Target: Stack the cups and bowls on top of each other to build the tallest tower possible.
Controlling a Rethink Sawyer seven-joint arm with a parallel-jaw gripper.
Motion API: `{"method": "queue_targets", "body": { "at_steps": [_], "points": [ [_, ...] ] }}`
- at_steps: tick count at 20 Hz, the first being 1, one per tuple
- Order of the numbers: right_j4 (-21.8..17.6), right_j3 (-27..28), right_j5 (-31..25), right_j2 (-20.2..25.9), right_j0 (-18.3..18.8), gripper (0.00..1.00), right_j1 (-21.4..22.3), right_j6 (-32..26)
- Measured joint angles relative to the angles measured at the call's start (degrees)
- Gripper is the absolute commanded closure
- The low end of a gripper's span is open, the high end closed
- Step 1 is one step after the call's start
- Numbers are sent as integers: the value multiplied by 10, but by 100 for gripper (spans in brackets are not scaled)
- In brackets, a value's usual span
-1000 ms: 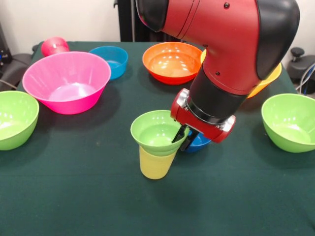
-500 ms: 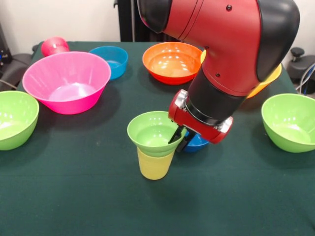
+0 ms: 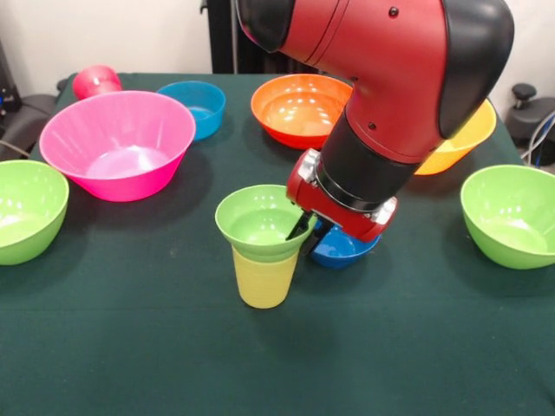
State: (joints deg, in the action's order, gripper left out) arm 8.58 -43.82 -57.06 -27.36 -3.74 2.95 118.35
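The gripper (image 3: 303,236) fingers pinch the rim of the small lime green plastic bowl (image 3: 258,224), seated in the pale yellow plastic cup (image 3: 263,277) near the green-clothed table's (image 3: 130,347) centre. Confirm the bowl sits level, then release and retract straight upward

Glossy plastic pink bowl (image 3: 117,143), matt dark green tablecloth (image 3: 130,347) (faintly creased), shiny red arm shell (image 3: 381,52)

Bright, even overhead light, soft shadows on the tablecloth (image 3: 130,347), glare in the orange bowl (image 3: 299,108).
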Motion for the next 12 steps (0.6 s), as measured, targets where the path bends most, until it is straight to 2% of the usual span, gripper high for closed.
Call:
{"method": "queue_targets", "body": {
  "at_steps": [12],
  "points": [
    [0,2,0,1,1,100,-1,0]
  ]
}}
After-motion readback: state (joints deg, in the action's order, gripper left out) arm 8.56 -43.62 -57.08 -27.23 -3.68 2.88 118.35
